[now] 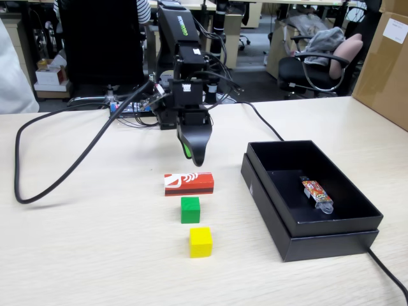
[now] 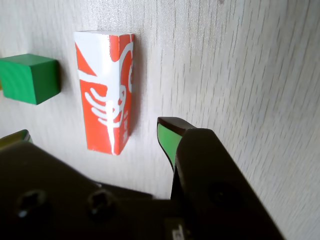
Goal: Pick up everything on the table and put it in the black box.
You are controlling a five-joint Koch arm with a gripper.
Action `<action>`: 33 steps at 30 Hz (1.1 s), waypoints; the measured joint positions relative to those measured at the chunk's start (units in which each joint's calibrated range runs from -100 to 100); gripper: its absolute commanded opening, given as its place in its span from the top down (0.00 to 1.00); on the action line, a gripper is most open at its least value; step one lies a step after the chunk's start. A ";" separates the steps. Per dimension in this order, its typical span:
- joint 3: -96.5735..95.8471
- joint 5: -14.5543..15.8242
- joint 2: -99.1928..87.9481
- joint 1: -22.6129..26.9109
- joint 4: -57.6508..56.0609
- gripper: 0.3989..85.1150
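The flat red box [image 1: 189,183] with its white swoosh lies on the pale table [image 1: 95,255]. The green cube [image 1: 190,210] sits just in front of it and the yellow cube [image 1: 201,242] nearer still. My gripper [image 1: 195,153] hangs a little above the table, just behind the red box, empty. In the wrist view the red box [image 2: 105,90] lies between and ahead of the two green-padded fingertips of the gripper [image 2: 94,133], which is wide open; the green cube [image 2: 30,77] shows at left. The black box [image 1: 331,244] stands to the right.
An orange patterned packet [image 1: 317,193] lies inside the black box. A black cable [image 1: 38,185] loops over the table's left part, and another [image 1: 389,274] runs off the front right. A brown carton [image 1: 389,64] stands at the far right edge.
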 measured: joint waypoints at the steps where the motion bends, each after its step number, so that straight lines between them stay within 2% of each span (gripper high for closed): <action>1: 0.09 -0.15 1.65 -0.20 0.58 0.45; 13: 2.19 -2.25 11.78 -1.12 3.54 0.45; 16: 2.19 -2.44 12.67 -1.12 3.62 0.51; 21: 2.28 -2.83 15.33 -1.17 3.78 0.51; 25: 2.37 -3.17 16.09 -1.51 3.78 0.65; 29: 3.74 -3.52 17.73 -1.76 3.78 0.68; 33: 4.02 -3.57 18.37 -1.95 3.78 0.96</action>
